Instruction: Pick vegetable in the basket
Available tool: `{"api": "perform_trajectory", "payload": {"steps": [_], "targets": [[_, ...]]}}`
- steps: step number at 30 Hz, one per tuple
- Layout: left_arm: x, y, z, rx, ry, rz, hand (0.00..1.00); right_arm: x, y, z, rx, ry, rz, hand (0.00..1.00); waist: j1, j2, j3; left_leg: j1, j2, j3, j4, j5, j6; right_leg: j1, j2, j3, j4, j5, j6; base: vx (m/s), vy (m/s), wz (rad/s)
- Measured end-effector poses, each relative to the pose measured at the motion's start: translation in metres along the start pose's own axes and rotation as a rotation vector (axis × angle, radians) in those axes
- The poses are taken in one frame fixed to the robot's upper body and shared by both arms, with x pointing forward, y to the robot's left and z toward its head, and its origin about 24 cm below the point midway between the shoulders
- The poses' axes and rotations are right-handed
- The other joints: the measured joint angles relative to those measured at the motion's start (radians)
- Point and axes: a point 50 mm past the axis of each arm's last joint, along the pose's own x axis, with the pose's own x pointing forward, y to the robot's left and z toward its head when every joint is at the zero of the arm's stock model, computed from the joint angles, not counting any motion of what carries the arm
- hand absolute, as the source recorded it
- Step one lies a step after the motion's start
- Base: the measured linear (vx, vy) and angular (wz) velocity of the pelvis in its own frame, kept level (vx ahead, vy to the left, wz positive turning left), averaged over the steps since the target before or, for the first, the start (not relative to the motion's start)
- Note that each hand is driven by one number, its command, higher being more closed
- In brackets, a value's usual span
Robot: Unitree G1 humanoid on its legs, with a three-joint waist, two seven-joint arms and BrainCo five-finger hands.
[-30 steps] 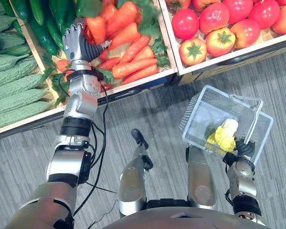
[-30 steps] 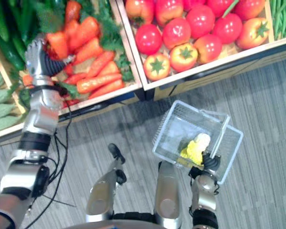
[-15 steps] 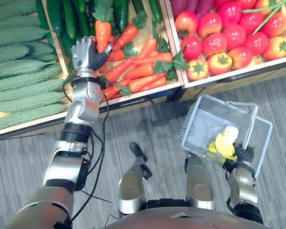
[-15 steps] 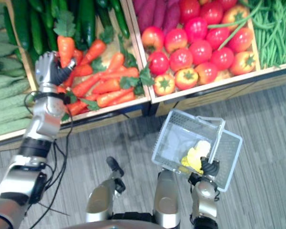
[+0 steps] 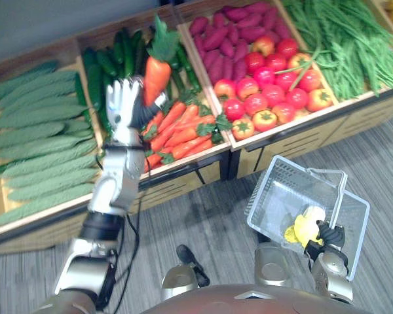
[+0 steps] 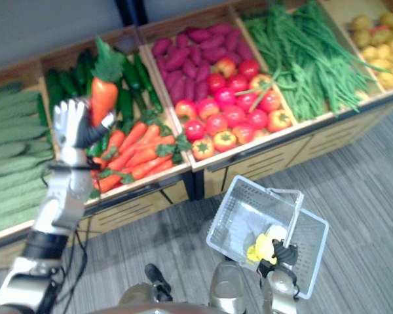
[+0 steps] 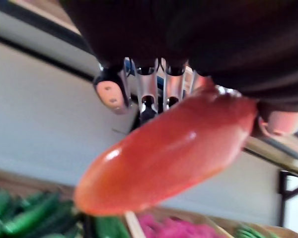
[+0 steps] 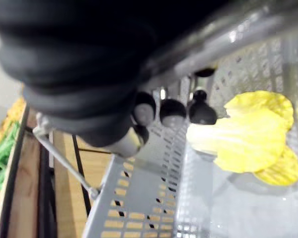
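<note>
- Gripping the wire handle [image 5: 341, 191], the right hand [image 5: 327, 237] has its fingers curled round it in the right wrist view and carries the basket [image 5: 270, 190] low and tilted, nearest the robot.
- Inside the basket a yellow-white leafy vegetable [image 5: 302, 227] lies against the mesh close to that hand, so one item already looks to be in.
- Under the basket runs a grey striped floor [image 5: 209, 209], like carpet, with open room between the robot and the stand.
- Further out, the left hand [image 5: 123, 104] is raised over the carrot pile [image 5: 183, 134], fingers and thumb closed round a carrot [image 5: 156, 77].
- The carrot stands nearly upright with its green leafy top uppermost, clear of the pile below and well apart from the basket.
- By my reading the pick itself is done; what is left is carrying the carrot across to the basket and letting it go inside.
- The wooden stand [image 5: 295, 140] is split into crates: pale ridged gourds [image 5: 33, 137] and dark cucumbers [image 5: 108, 65] on the robot's left, tomatoes [image 5: 268, 98] beside the carrots.
- Purple sweet potatoes [image 5: 232, 29] lie behind the tomatoes, with green beans [image 5: 340, 46] to the right and yellow produce [image 6: 380, 33] in the farthest crate.
- Behind the stand rises a plain grey wall [image 5: 39, 26].
</note>
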Motion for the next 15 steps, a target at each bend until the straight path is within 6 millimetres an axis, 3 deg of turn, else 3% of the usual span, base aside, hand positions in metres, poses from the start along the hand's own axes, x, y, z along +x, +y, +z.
{"api": "perform_trajectory", "payload": {"steps": [2,3,4,5,6,7,8,9,10,11,13,14,15], "targets": [[-0.016,-0.015,0.007,-0.107,0.045,-0.051,1.0,-0.007,0.019,0.013,0.0,-0.06,0.12,1.0,0.003,0.011,-0.007,0.04,0.057,0.091,0.085,-0.046,-0.019,-0.017,0.065,0.034,-0.017,-0.008,0.094,0.15,-0.201,-1.92],[-0.022,-0.028,0.015,-0.162,0.055,-0.099,1.0,-0.012,0.028,0.018,-0.004,-0.089,0.184,1.0,0.0,0.029,-0.011,0.053,0.121,0.113,0.175,-0.071,-0.022,-0.029,0.119,0.075,-0.023,-0.032,0.104,0.17,-0.298,-1.26],[-0.024,-0.034,0.018,-0.181,0.055,-0.121,1.0,-0.014,0.032,0.02,-0.003,-0.098,0.21,1.0,-0.007,0.03,-0.011,0.053,0.152,0.107,0.233,-0.07,-0.014,-0.034,0.139,0.096,-0.026,-0.045,0.099,0.16,-0.296,-1.43],[-0.028,-0.046,0.025,-0.22,0.058,-0.17,1.0,-0.018,0.039,0.025,-0.006,-0.124,0.264,1.0,-0.01,0.032,-0.012,0.038,0.227,0.063,0.375,-0.054,0.05,-0.034,0.186,0.141,-0.039,-0.055,0.088,0.22,-0.288,-1.43],[-0.032,-0.056,0.031,-0.257,0.058,-0.21,1.0,-0.022,0.044,0.03,-0.015,-0.148,0.312,1.0,-0.01,0.038,-0.015,0.007,0.287,-0.024,0.505,0.002,0.141,-0.025,0.236,0.19,-0.065,-0.057,0.08,0.18,-0.187,-1.5],[-0.033,-0.06,0.034,-0.273,0.057,-0.228,1.0,-0.025,0.049,0.032,-0.016,-0.159,0.345,1.0,-0.011,0.041,-0.015,-0.02,0.304,-0.103,0.57,0.035,0.192,-0.014,0.263,0.218,-0.085,-0.053,0.068,0.19,-0.154,-1.56],[-0.035,-0.067,0.038,-0.293,0.057,-0.255,1.0,-0.029,0.053,0.039,-0.021,-0.188,0.389,1.0,-0.007,0.047,-0.016,-0.103,0.244,-0.32,0.644,-0.076,0.13,-0.01,0.293,0.278,-0.107,-0.044,0.05,0.19,-0.037,-1.7],[-0.037,-0.071,0.038,-0.299,0.062,-0.273,1.0,-0.032,0.062,0.045,-0.031,-0.216,0.448,1.0,0.003,0.045,-0.014,-0.18,0.119,-0.506,0.66,-0.187,0.103,-0.01,0.321,0.353,-0.129,-0.037,0.036,0.18,0.001,-1.8],[-0.039,-0.073,0.037,-0.299,0.067,-0.283,1.0,-0.033,0.068,0.046,-0.035,-0.223,0.479,1.0,0.015,0.044,-0.013,-0.206,0.06,-0.579,0.651,-0.232,0.114,-0.004,0.337,0.39,-0.138,-0.029,0.022,0.27,0.043,-2.31],[-0.044,-0.08,0.037,-0.304,0.076,-0.317,1.0,-0.042,0.086,0.048,-0.029,-0.229,0.579,1.0,0.046,0.044,-0.013,-0.265,-0.084,-0.741,0.57,-0.323,0.139,0.035,0.377,0.479,-0.175,-0.02,0.008,0.19,0.05,-1.86],[-0.046,-0.082,0.039,-0.305,0.069,-0.328,1.0,-0.049,0.099,0.05,-0.025,-0.236,0.645,1.0,0.067,0.038,-0.012,-0.303,-0.162,-0.845,0.486,-0.339,0.133,0.046,0.385,0.532,-0.18,-0.018,0.012,0.13,0.055,-1.62],[-0.047,-0.084,0.043,-0.312,0.056,-0.341,1.0,-0.055,0.107,0.052,-0.022,-0.247,0.705,1.0,0.081,0.04,-0.016,-0.33,-0.205,-0.936,0.366,-0.305,0.108,0.053,0.401,0.586,-0.196,-0.005,0.037,0.11,0.089,-1.6],[-0.048,-0.086,0.047,-0.321,0.043,-0.349,1.0,-0.059,0.11,0.055,-0.027,-0.263,0.741,1.0,0.09,0.06,-0.025,-0.348,-0.197,-0.96,0.289,-0.209,0.106,0.062,0.428,0.62,-0.226,0.014,0.06,0.17,0.134,-1.77]]}}
